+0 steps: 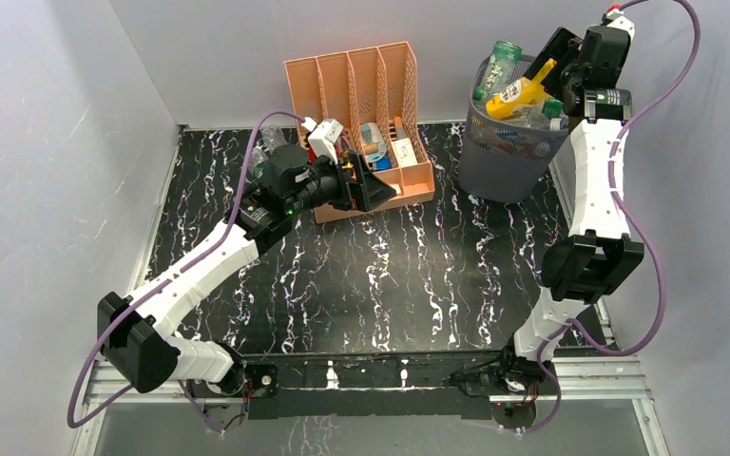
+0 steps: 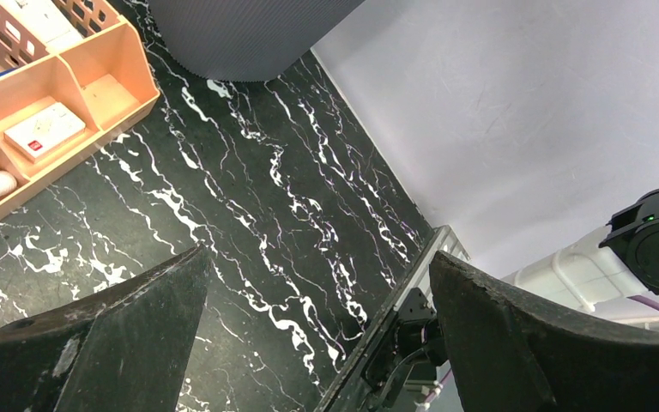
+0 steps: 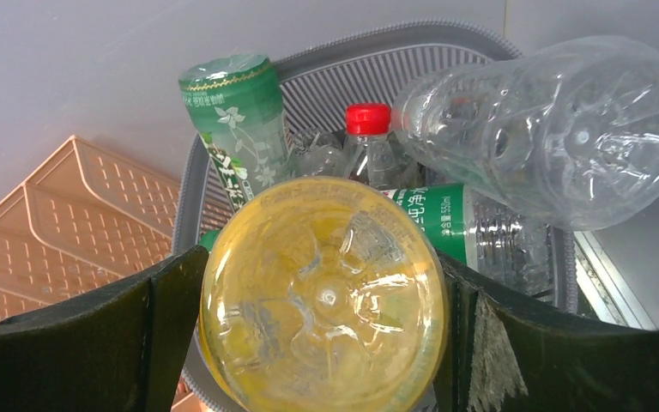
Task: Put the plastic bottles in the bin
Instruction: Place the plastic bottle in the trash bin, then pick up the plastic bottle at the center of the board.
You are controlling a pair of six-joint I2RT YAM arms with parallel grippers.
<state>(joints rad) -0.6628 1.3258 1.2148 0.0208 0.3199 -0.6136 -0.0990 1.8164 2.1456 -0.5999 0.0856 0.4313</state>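
Observation:
The dark grey mesh bin [image 1: 509, 157] stands at the back right and holds several bottles, some sticking above its rim [image 3: 446, 39]. My right gripper [image 1: 553, 74] is shut on a yellow bottle [image 1: 523, 92] and holds it tilted over the bin's mouth. In the right wrist view the yellow bottle's base [image 3: 322, 296] sits between both fingers, above a green-label bottle [image 3: 236, 120], a red-capped one [image 3: 369, 137] and a large clear one [image 3: 558, 129]. My left gripper [image 1: 380, 187] is open and empty in front of the organizer; in its own view it [image 2: 317, 309] hangs over bare table.
The peach-orange four-slot organizer [image 1: 361, 95] with small items stands at the back centre, just left of the bin; it also shows in the left wrist view [image 2: 94, 94]. Grey walls close in on three sides. The metal rail [image 1: 371, 375] runs along the near edge.

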